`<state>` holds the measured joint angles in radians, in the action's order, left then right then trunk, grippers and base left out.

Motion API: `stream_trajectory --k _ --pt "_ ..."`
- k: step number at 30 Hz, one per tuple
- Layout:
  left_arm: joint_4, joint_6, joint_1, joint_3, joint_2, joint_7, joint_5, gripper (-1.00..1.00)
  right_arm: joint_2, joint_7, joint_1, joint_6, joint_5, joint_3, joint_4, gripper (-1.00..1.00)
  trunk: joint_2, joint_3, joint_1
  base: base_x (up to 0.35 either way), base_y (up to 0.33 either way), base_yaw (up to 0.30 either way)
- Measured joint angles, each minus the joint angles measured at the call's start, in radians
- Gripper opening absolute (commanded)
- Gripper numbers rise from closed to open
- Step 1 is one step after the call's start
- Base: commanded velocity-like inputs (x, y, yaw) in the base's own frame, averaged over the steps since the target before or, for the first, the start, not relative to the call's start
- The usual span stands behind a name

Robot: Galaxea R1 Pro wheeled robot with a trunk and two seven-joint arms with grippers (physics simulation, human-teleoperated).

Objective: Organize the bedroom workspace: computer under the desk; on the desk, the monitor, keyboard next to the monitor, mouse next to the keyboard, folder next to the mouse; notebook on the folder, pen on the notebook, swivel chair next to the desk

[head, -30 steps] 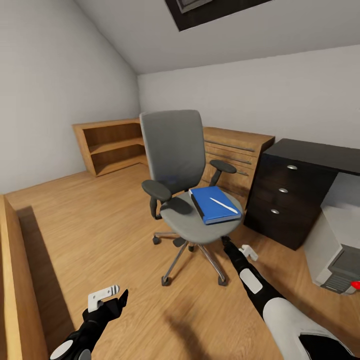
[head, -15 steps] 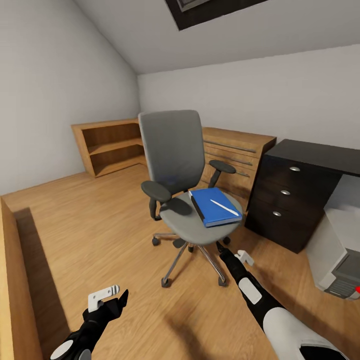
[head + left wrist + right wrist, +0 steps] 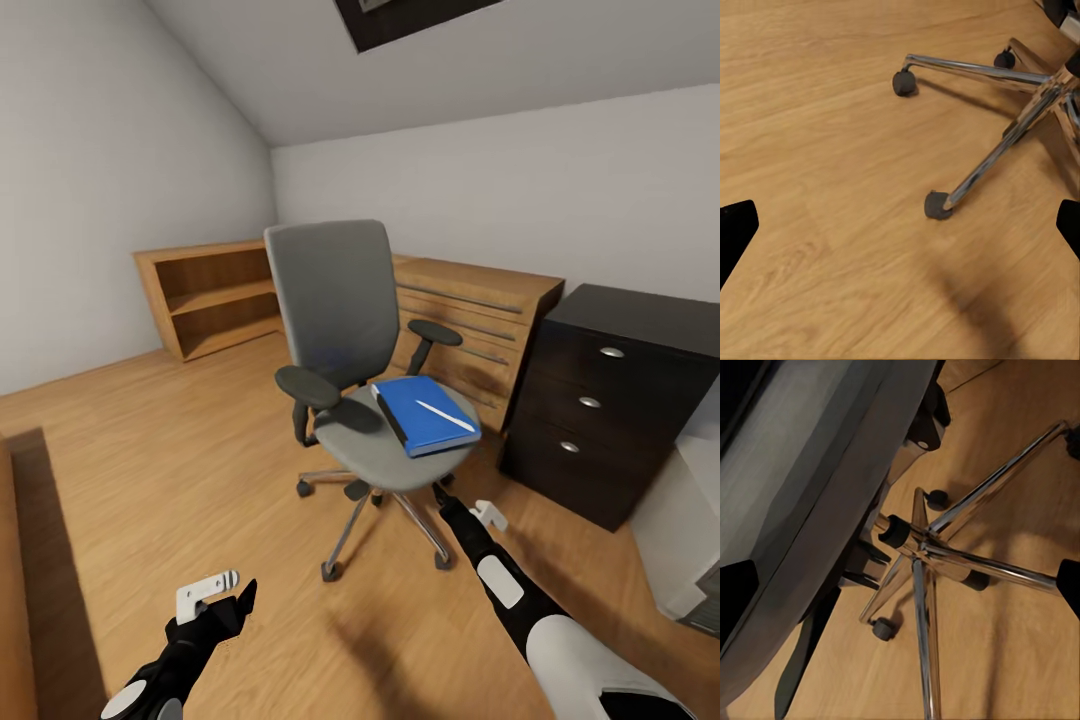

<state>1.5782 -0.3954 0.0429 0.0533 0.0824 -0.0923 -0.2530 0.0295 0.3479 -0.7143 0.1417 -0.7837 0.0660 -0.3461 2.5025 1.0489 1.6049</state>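
Folder (image 3: pixel 428 412) lies blue on the swivel chair (image 3: pixel 345 330) seat with the pen (image 3: pixel 445 415) on it. My right hand (image 3: pixel 440 494) reaches low beside the seat's edge, fingers spread, grasping nothing; my left hand (image 3: pixel 228 597) hangs released above the floor (image 3: pixel 150 460).

The desk (image 3: pixel 640 320) runs off the right edge. The computer (image 3: pixel 690 540) at lower right is cut off too.
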Motion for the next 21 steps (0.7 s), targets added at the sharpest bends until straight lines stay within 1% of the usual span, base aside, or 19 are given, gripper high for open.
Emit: stream_trajectory --k 4,10,17,21 --pt "0.0 0.0 0.0 0.0 0.0 0.0 0.0 1.0 0.0 0.0 0.0 0.0 -0.001 0.001 -0.001 1.0 0.0 0.0 0.0 0.217 0.0 0.0" --pt "0.0 0.0 0.0 0.0 0.0 0.001 0.0 1.0 0.0 0.001 0.0 0.0 -0.001 0.0 -0.002 1.0 0.0 0.0 0.001 0.034 0.0 0.0" --pt "0.0 0.0 0.0 0.0 0.0 0.001 0.0 1.0 -0.001 0.001 0.0 -0.001 -0.001 0.001 -0.003 1.0 0.0 0.0 0.001 0.0 0.0 0.0" --pt "0.0 0.0 0.0 0.0 0.0 0.0 0.0 1.0 -0.001 0.001 0.0 -0.001 -0.002 0.001 -0.001 1.0 0.0 0.0 0.001 -0.227 0.0 0.0"
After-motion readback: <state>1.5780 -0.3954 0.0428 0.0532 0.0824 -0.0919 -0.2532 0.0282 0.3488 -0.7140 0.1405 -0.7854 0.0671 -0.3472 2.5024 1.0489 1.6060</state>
